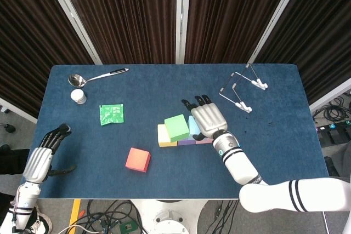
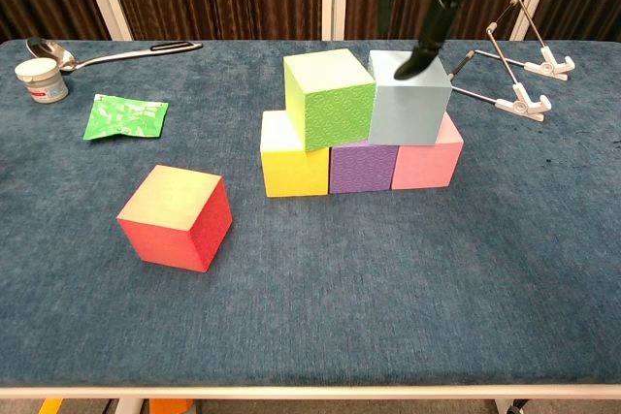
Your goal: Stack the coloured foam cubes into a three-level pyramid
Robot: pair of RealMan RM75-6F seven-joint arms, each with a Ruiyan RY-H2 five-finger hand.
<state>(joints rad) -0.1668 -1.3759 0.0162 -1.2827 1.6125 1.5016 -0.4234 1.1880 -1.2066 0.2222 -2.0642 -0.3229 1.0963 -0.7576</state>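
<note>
Now | right hand [image 1: 205,120] released, above light-blue cube [image 2: 409,99] | left hand [image 1: 45,154] released

Yellow foam cube [image 2: 293,160], purple foam cube [image 2: 362,168] and pink foam cube [image 2: 427,161] are showing plain colours. The embossed green foam cube [image 2: 330,99] and pale blue foam cube [image 2: 408,102] are topping them. At eight o'clock, the red foam cube [image 2: 176,216] is sitting on the dark blue felt table [image 2: 388,288].

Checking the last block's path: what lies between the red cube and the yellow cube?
Nothing: bare blue tabletop separates the red cube from the yellow cube, as the chest view shows.
</note>
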